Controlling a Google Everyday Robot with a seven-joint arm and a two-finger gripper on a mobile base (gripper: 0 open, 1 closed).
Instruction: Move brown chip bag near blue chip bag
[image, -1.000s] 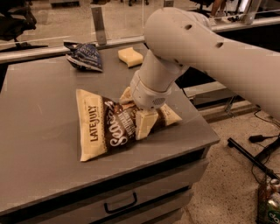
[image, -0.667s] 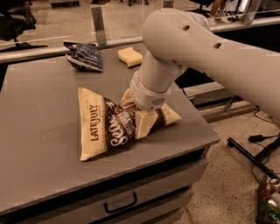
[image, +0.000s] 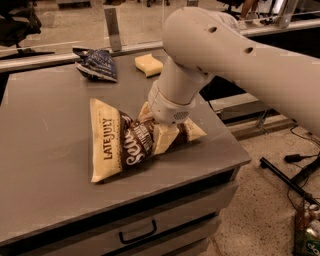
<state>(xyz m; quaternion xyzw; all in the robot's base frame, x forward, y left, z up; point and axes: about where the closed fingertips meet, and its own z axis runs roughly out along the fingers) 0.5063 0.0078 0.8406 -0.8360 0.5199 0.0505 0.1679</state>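
Observation:
The brown chip bag (image: 112, 145), with "LATE JULY" on its cream end, lies on the grey table (image: 45, 125) near the front right. My gripper (image: 157, 131) comes down onto the bag's right half and is shut on it, with a cream finger (image: 165, 137) across the dark middle. The bag is bunched under the gripper and its left end tilts up a little. The blue chip bag (image: 97, 64) lies crumpled at the table's far edge, well behind the brown bag and apart from it. My wrist hides the brown bag's right part.
A pale yellow sponge block (image: 149, 64) sits at the far edge, right of the blue bag. My large white arm (image: 240, 55) spans the right side. The table's front and right edges are close to the brown bag. Drawers (image: 137, 232) are below.
Little has changed. The gripper stays on the brown bag, and the bag's left end has crept slightly up and toward the back.

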